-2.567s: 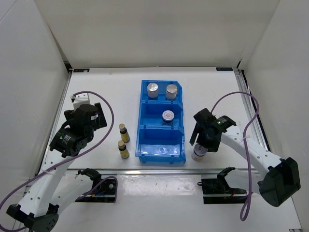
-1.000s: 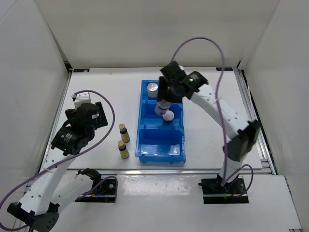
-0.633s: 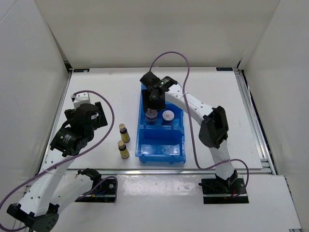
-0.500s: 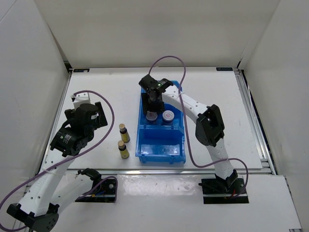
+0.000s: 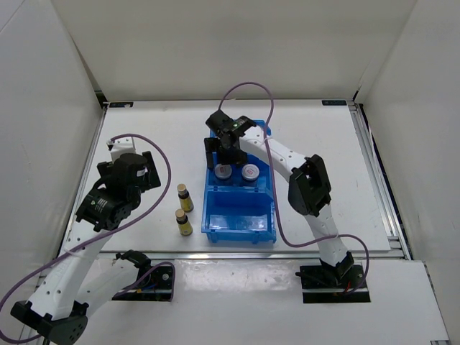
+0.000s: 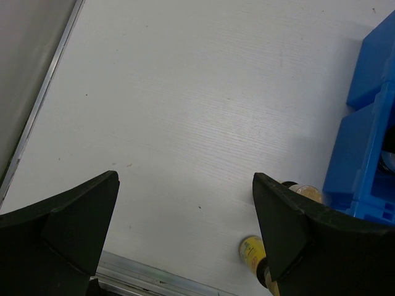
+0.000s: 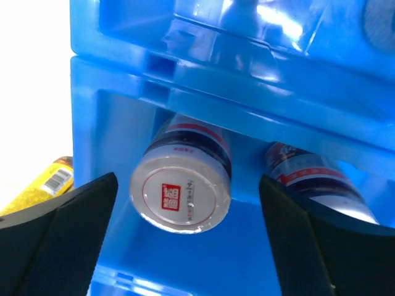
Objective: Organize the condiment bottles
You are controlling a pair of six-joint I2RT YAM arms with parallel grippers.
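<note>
Hovers right gripper, spread apart, over left jar in blue bin's middle compartment; holds left gripper wide apart above table.

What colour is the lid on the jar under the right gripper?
The lid is off-white with a red square mark; clearest in the right wrist view.

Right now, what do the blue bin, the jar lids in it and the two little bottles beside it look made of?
Bin: glossy moulded plastic, slightly translucent, with bright highlights on its walls.
Jar lids: probably plastic, matte and pale, with a red printed mark.
Little bottles: amber glass or plastic, I cannot tell which; tan caps and yellow, paper-like labels.
</note>
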